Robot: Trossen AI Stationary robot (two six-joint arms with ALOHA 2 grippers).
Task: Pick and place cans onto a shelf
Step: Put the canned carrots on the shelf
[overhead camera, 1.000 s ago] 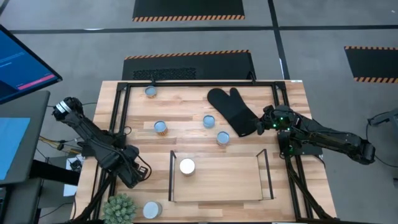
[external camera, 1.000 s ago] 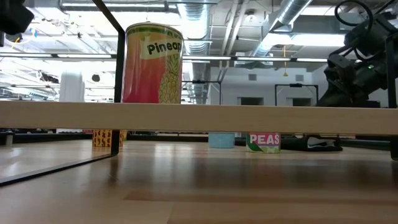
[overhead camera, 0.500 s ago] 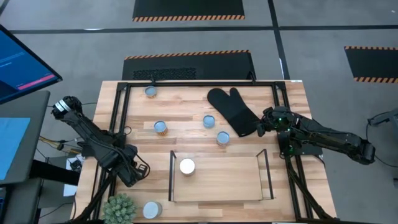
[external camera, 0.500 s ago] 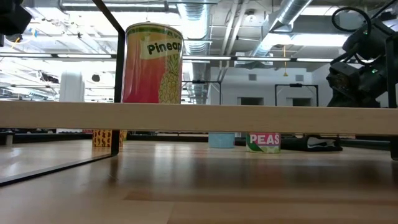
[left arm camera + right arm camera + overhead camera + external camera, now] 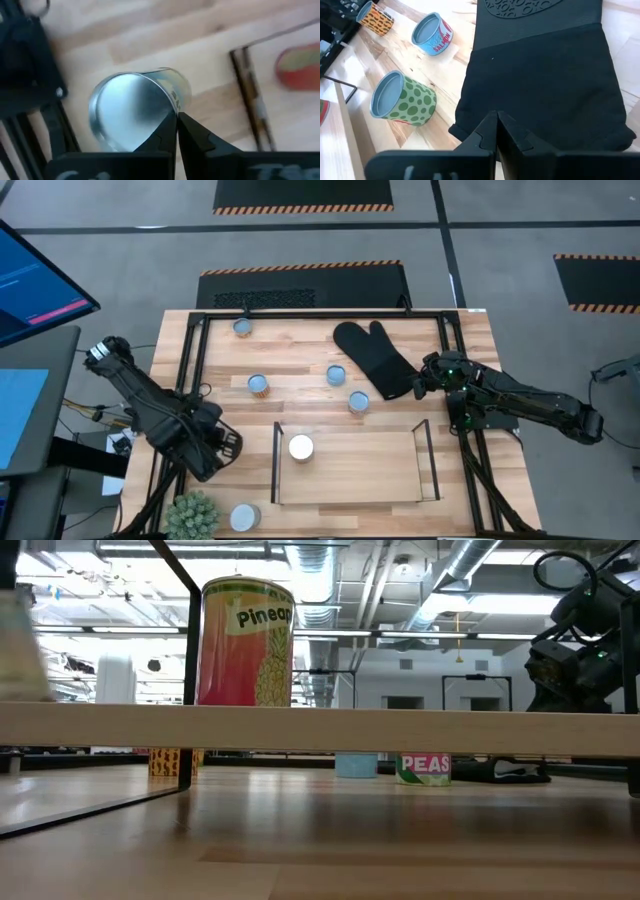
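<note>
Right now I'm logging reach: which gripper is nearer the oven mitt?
Right. The right gripper sits at the oven mitt's cuff edge; the left gripper is across the table, left of the shelf.

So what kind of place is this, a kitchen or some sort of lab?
Most likely a robotics lab or workshop: exposed ceiling ducts, hazard-striped floor mats, and a monitor beside the wooden table.

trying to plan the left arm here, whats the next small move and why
Probably keep the left gripper shut and carry the silver can toward the back of the table. The fingers are shut on the can's rim, holding it off the table, near the table's front left corner. Only one can, the pineapple can, stands on the shelf. The right gripper waits shut over the oven mitt.
</note>
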